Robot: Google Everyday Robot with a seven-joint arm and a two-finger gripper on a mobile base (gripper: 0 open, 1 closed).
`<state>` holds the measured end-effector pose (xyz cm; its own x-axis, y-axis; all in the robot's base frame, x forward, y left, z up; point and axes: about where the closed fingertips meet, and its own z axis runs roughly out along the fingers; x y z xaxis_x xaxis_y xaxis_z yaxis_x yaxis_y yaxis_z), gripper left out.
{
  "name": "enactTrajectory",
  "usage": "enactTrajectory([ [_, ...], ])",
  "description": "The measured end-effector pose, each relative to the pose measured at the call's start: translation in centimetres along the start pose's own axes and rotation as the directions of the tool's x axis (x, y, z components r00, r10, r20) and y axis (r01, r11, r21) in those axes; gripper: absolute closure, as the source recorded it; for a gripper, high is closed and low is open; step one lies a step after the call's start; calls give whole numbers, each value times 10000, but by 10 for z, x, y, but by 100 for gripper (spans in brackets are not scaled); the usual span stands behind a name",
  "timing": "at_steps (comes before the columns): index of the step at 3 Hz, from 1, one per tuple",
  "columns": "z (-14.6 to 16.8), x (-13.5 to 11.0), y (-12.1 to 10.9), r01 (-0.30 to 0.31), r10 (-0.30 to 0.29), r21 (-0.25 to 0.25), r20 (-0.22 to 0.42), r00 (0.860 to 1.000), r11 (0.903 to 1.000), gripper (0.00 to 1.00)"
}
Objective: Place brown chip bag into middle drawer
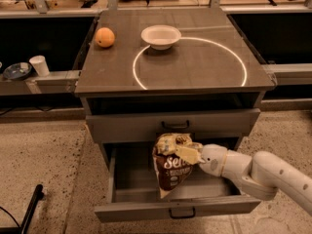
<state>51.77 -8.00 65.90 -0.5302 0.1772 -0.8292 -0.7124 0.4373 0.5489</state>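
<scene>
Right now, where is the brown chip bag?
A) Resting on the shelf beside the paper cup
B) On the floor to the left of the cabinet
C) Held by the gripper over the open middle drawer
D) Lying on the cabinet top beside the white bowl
C: the gripper is shut on the upper part of the brown chip bag, which hangs over the inside of the open middle drawer.

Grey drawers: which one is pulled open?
The lower one, the middle drawer, its inside showing; the upper drawer shows only its front. The gripper holds the brown chip bag above the open one.
</scene>
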Motion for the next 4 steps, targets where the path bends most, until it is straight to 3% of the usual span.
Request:
enactTrajectory([
  [1,10,30,-11,-433,435,55,-281,9987,9990,100],
  [2,24,53,-23,-969,1022,658,-821,9914,9931,79],
  [4,33,61,-27,-1285,1359,806,-940,9863,9884,33],
])
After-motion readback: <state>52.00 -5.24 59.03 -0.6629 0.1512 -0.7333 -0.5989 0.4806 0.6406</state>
